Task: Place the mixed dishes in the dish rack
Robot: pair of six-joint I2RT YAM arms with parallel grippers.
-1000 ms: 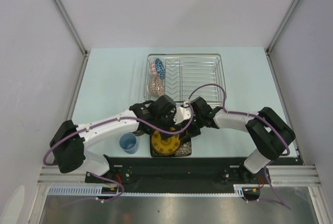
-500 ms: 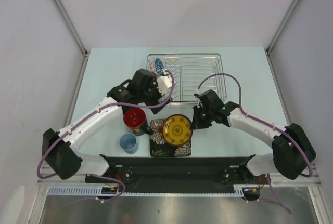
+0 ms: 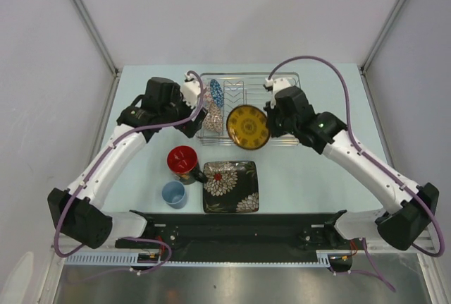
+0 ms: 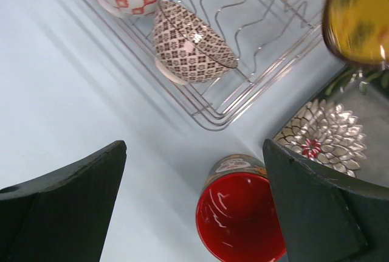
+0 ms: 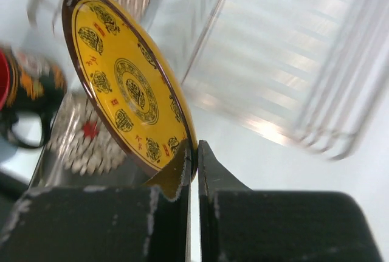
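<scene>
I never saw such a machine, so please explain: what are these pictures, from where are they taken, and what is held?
Two robot arms stand on a table, each ending in a two-finger pincer. One picture looks down from above; the other two come from cameras on the wrists. The right pincer is shut on the rim of a yellow plate, held at the near edge of the dish rack; patterned bowls lie inside the rack. The left pincer is open and empty. On the table: a black mug, red inside, a light-blue cup and a dark square plate.
</scene>
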